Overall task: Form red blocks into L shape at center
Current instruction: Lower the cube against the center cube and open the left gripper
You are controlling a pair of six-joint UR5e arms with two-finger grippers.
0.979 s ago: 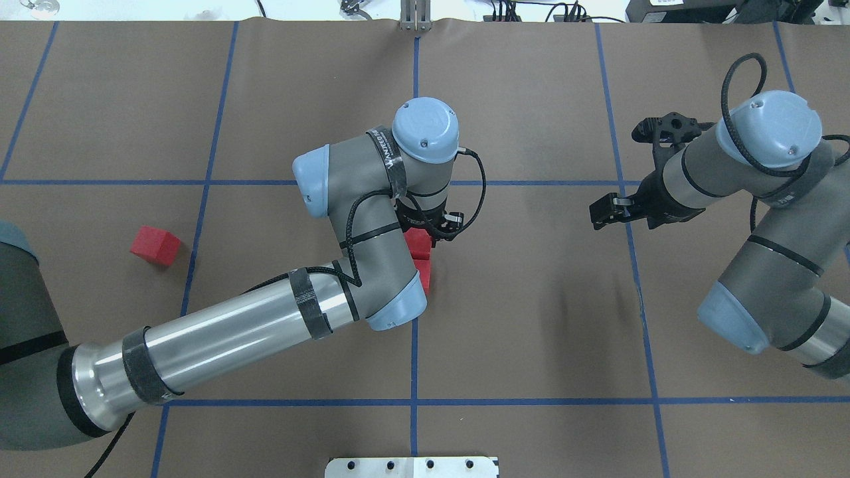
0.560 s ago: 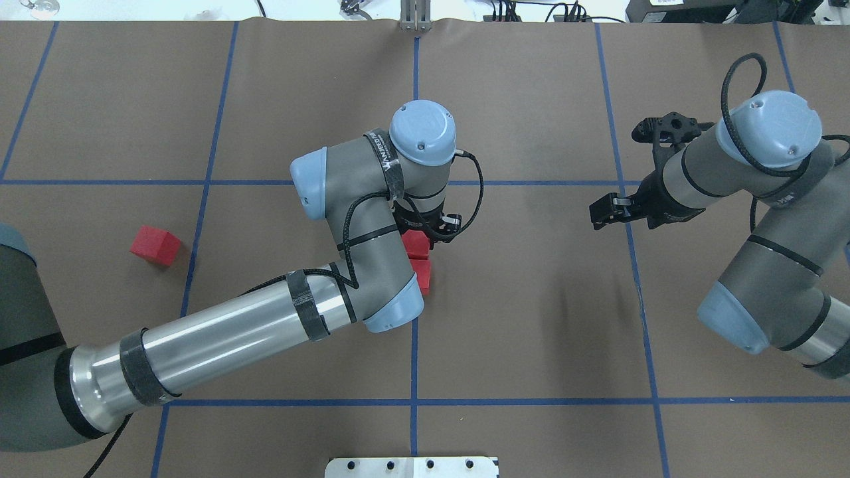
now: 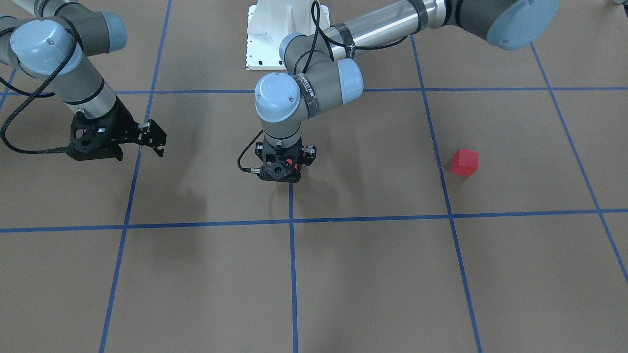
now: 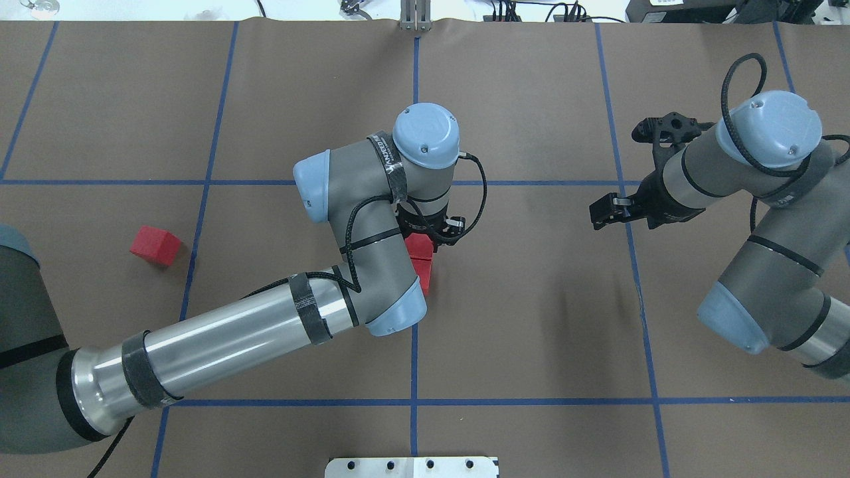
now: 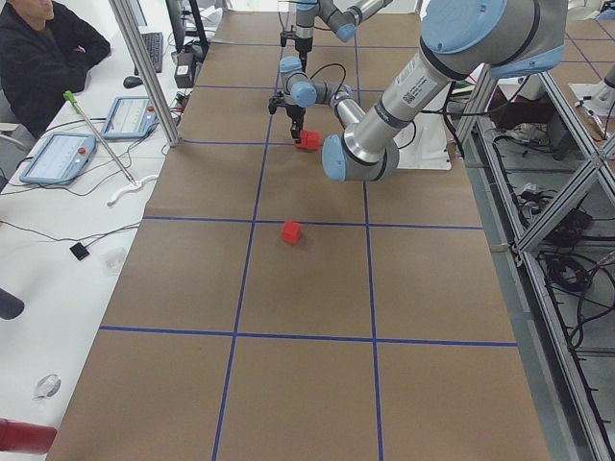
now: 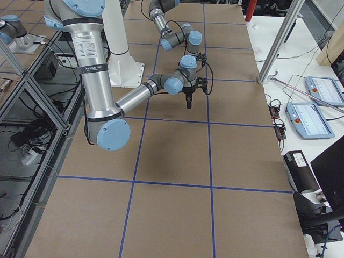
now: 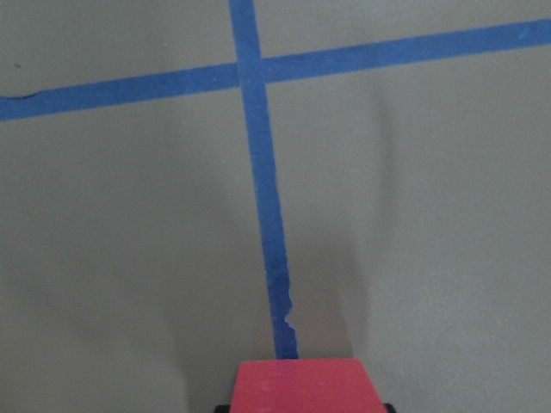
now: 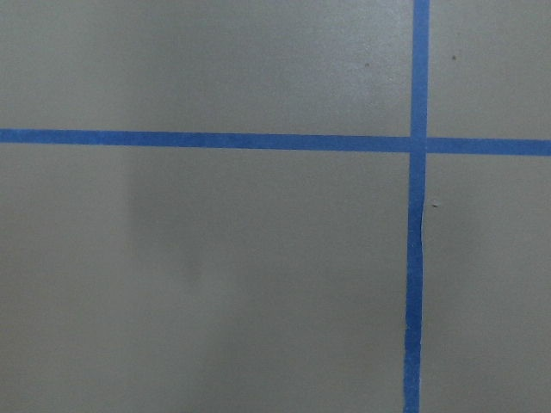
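Two red blocks lie together at the center [image 4: 465, 312] on the middle tape line. One red block [image 4: 420, 248] sits between the fingers of my left gripper [image 3: 283, 167], which points straight down and is shut on it. In the left wrist view this block [image 7: 306, 387] fills the bottom edge. The second red block [image 4: 425, 277] lies right beside it, half hidden under the left forearm. A third red block [image 4: 155, 245] stands alone far to the left, also seen as a lone cube [image 3: 464, 162] in the front view. My right gripper [image 4: 601, 216] hovers open and empty off to the right.
The white robot base plate [image 4: 412, 467] sits at the near table edge. A person [image 5: 38, 58] sits beside the table's far side with tablets [image 5: 58, 158] on a white bench. Blue tape lines divide the brown floor.
The left wrist shifted slightly left and then back right over the two central blocks. The right arm and the lone block stayed put.
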